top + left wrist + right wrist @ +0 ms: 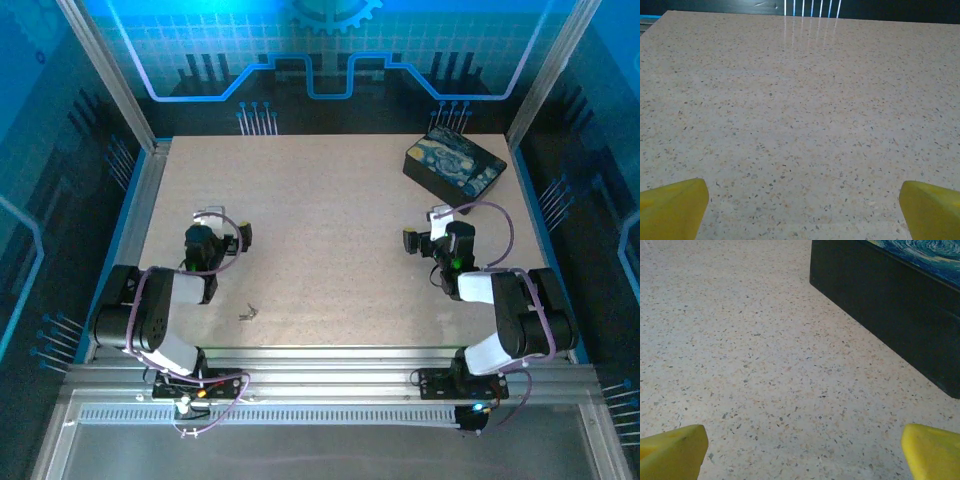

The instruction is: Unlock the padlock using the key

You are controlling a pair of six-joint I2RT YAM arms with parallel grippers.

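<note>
One speckled desk (330,270) is carrying everything. At its near edge the left arm (150,315) and right arm (515,320) are each reaching forward. A dark box (455,166) with a swirling blue painting on top is lying flat at the far right. The left end effector (228,226) is hanging fully open over bare desk, gripping nothing, its yellow fingers (675,207) spread wide. The right end effector (425,228) is likewise gaping wide and empty, near the box's black side. The key (247,314), a tiny grey piece, is lying on the desk near the front edge, just right of the left arm, well apart from both end effectors.
</note>
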